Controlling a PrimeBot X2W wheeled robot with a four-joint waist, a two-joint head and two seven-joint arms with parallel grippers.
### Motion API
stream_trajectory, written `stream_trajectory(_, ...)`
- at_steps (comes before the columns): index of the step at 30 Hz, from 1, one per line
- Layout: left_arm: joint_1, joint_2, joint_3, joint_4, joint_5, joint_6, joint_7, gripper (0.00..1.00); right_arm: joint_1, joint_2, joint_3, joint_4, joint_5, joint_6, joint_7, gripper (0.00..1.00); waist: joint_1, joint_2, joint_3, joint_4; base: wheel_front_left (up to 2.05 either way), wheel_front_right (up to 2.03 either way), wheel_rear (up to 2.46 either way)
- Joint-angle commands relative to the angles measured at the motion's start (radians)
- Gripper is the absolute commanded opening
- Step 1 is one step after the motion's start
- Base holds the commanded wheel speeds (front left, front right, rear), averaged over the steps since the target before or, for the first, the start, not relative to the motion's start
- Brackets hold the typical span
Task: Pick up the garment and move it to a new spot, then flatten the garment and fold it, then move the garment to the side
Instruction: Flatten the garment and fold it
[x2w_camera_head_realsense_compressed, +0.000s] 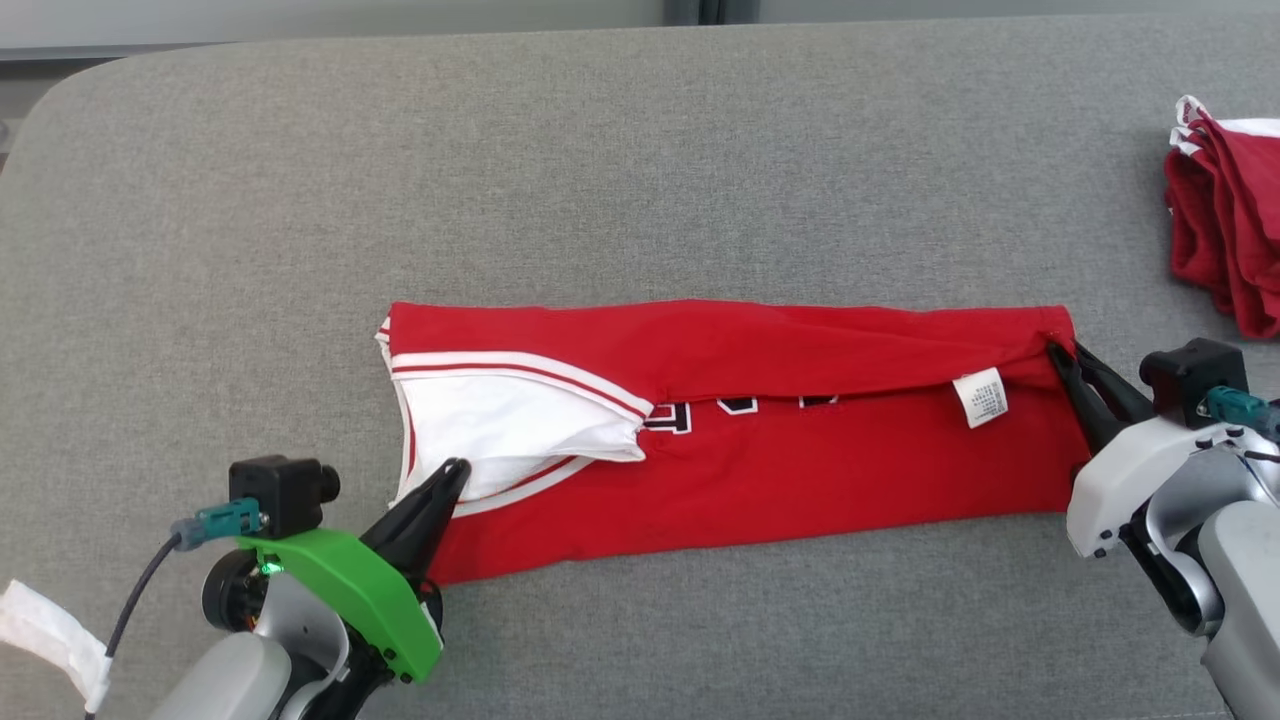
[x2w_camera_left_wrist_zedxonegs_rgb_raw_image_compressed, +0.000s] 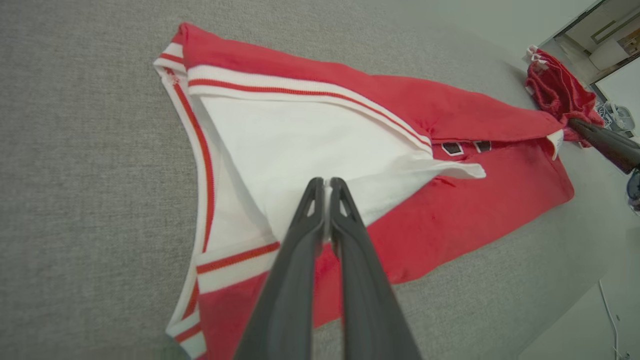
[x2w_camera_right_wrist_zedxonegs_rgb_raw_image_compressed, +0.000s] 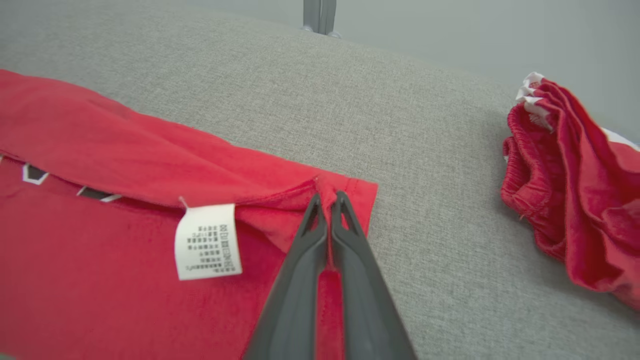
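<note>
Folding step, by the look of it. Shirt (x2w_camera_head_realsense_compressed: 800, 470) spread long and flat across the middle of the grey pad (x2w_camera_head_realsense_compressed: 640, 150), mostly red, with a white sleeve folded in at the left end. Left gripper (x2w_camera_head_realsense_compressed: 455, 472) shut tight, seeming to pinch the white flap at that left end. Right gripper (x2w_camera_head_realsense_compressed: 1060, 352) shut tight too, pinching the bunched red corner at the far right end, just past the little white tag (x2w_camera_head_realsense_compressed: 982, 397). To do this well: keep both pinches firm. Lift both ends together, at the same height, and only a little. Pull gently apart to keep the top layer straight, but not so hard as to drag the bottom layer along. Bring the top layer over slowly and set it down edge on edge. Watch the white flap, soft and loose and likely to flop or crease. Smooth out the small bump near the right corner on the way. Let go only with the cloth lying flat. Stay well apart from the other red pile (x2w_camera_head_realsense_compressed: 1225, 220) at the far right of the pad, to avoid mixing the two.
</note>
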Motion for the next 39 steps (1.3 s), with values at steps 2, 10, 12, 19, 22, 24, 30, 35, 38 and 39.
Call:
stream_trajectory(2,0.024,-0.003,0.001,0.022,0.005,-0.005,-0.02,0.0,0.023,0.008,-0.015,0.005,-0.026,-0.001,-0.025,0.45,0.0,-0.0001,-0.004,-0.002,0.0,0.0,0.0)
stream_trajectory(10,0.054,-0.014,0.014,0.038,0.069,0.036,-0.136,1.0,0.097,0.055,-0.066,0.009,-0.089,-0.001,-0.078,1.0,0.0,-0.0001,-0.023,-0.003,0.0,0.0,0.0)
stream_trajectory(12,0.066,-0.017,0.024,0.031,0.081,0.05,-0.166,1.0,0.127,0.064,-0.08,0.003,-0.092,-0.001,-0.074,1.0,0.0,-0.0001,-0.032,-0.004,0.0,0.0,0.0)
stream_trajectory(19,0.093,-0.039,0.056,0.01,0.113,0.118,-0.262,1.0,0.204,0.048,-0.117,-0.04,-0.119,-0.001,-0.031,1.0,0.0,-0.0001,-0.065,-0.01,0.0,0.0,0.0)
stream_trajectory(22,0.09,-0.051,0.057,0.013,0.138,0.142,-0.287,1.0,0.205,0.061,-0.159,-0.066,-0.108,-0.001,-0.025,1.0,0.0,-0.0001,-0.08,-0.011,0.0,0.0,0.0)
stream_trajectory(24,0.086,-0.064,0.06,0.016,0.153,0.158,-0.302,1.0,0.201,0.075,-0.185,-0.081,-0.104,-0.001,-0.019,1.0,0.0,-0.0001,-0.093,-0.01,0.0,0.0,0.0)
stream_trajectory(30,0.079,-0.112,0.061,0.034,0.186,0.181,-0.328,1.0,0.175,0.121,-0.264,-0.106,-0.109,-0.001,0.029,1.0,0.0,-0.0001,-0.137,0.006,0.0,0.0,0.0)
stream_trajectory(35,0.077,-0.148,0.06,0.067,0.226,0.199,-0.339,1.0,0.167,0.159,-0.293,-0.085,-0.121,-0.001,0.061,1.0,0.0,-0.0001,-0.177,0.031,0.0,0.0,0.0)
stream_trajectory(38,0.085,-0.171,0.072,0.081,0.246,0.207,-0.344,1.0,0.172,0.185,-0.306,-0.052,-0.113,-0.001,0.074,1.0,0.0,-0.0001,-0.193,0.048,0.0,0.0,0.0)
stream_trajectory(39,0.091,-0.179,0.08,0.085,0.253,0.209,-0.345,1.0,0.175,0.191,-0.311,-0.037,-0.113,-0.001,0.076,1.0,0.0,-0.0001,-0.197,0.056,0.0,0.0,0.0)
